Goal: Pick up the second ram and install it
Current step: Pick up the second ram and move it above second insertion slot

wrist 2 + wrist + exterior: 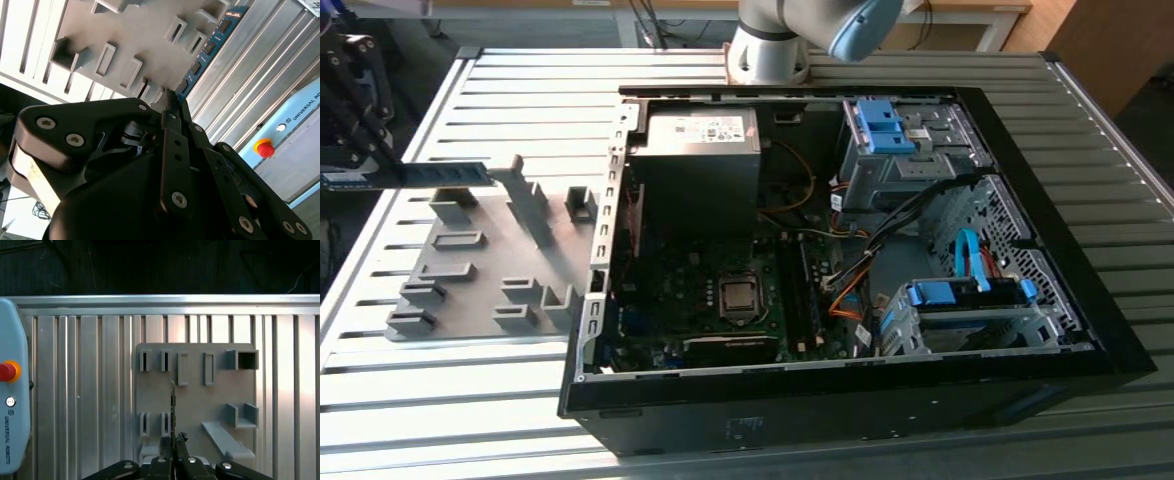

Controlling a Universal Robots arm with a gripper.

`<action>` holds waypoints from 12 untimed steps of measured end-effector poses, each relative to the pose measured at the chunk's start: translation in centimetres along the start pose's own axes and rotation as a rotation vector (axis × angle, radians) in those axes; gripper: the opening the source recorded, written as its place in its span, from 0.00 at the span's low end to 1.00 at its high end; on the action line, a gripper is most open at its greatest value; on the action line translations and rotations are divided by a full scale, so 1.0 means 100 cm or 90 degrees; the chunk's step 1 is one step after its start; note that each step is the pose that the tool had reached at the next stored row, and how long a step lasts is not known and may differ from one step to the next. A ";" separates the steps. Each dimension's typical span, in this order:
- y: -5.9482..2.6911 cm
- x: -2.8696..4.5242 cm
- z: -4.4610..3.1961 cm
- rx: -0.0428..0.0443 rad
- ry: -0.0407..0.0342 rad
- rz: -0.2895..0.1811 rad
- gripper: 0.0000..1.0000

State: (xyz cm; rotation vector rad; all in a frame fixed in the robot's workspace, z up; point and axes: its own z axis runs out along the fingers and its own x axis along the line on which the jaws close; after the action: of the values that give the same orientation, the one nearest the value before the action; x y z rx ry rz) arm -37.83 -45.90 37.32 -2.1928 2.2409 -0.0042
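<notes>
Exterior view's left is where the ram (447,174) is seen pinched near its middle in the claw (358,170), held level above the grey holder (467,290) on the worktop (454,400), apparently to clear its posts, well apart from the case (854,400).

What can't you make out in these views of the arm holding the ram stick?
- First wrist view: the thin blue-green ram stick is edge-on, so its faces are hidden.
- Second wrist view: the black gripper covers the stick's held middle.
- Exterior view: the picture's left edge cuts off the gripper; memory slots in the open black PC case are too small and dark to judge.
</notes>
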 end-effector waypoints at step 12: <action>-0.0279 -0.0007 -0.0097 -0.0009 0.0001 0.000 0.14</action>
State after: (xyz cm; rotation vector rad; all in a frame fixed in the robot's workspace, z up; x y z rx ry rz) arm -35.04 -45.89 38.31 -2.1934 2.2417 -0.0029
